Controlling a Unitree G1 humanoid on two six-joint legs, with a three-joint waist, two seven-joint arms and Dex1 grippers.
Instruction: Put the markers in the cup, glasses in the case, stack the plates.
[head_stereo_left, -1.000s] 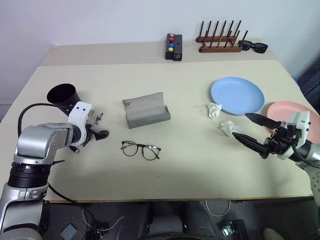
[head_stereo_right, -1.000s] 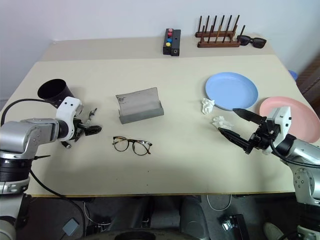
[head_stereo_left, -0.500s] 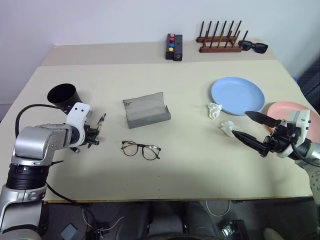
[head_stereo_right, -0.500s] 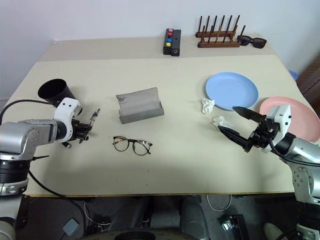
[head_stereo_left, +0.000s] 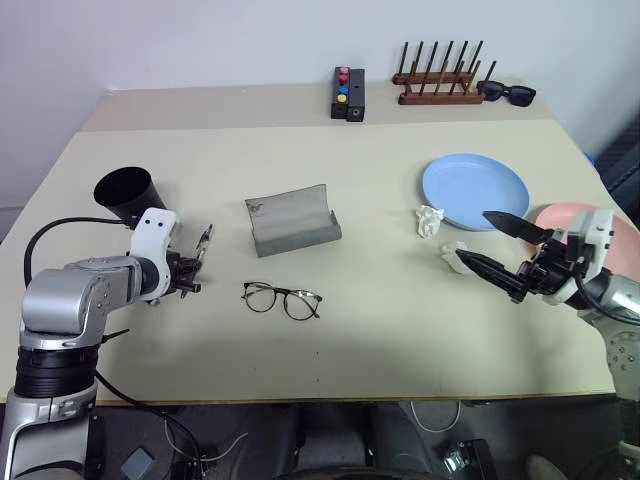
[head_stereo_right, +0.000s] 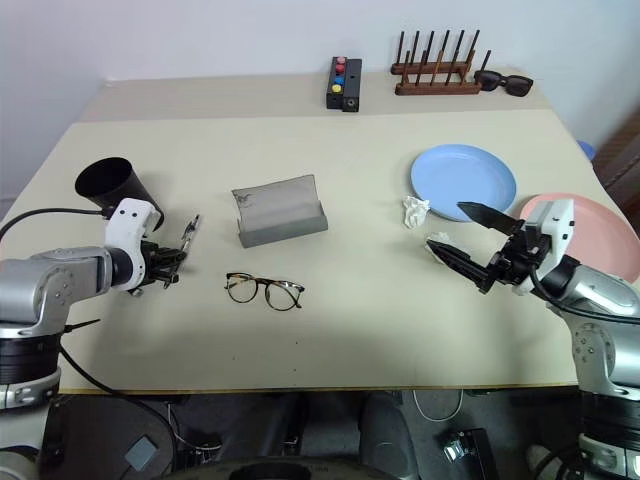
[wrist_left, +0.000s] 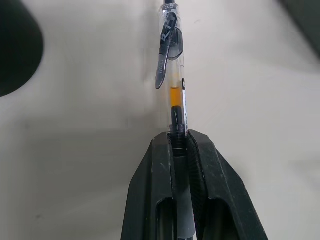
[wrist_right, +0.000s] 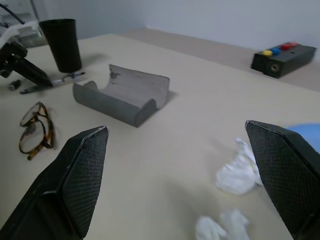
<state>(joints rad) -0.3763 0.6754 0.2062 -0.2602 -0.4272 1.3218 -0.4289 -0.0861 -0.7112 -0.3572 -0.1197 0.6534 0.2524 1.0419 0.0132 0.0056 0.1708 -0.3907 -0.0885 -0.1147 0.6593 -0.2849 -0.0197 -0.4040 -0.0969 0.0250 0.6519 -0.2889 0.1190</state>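
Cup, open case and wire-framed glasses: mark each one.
cup (head_stereo_left: 125, 191), left eye view, on its black side wall.
case (head_stereo_left: 292, 226), left eye view, on the grey open shell.
glasses (head_stereo_left: 281, 299), left eye view, on the bridge between the lenses.

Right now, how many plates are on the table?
2. The light blue plate lies right of the open grey case; the pink plate sits nearer the right edge, partly behind the right tool.

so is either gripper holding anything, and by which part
The left gripper pinches a clear-barrelled pen at the end opposite its clip. The right gripper is open, empty.
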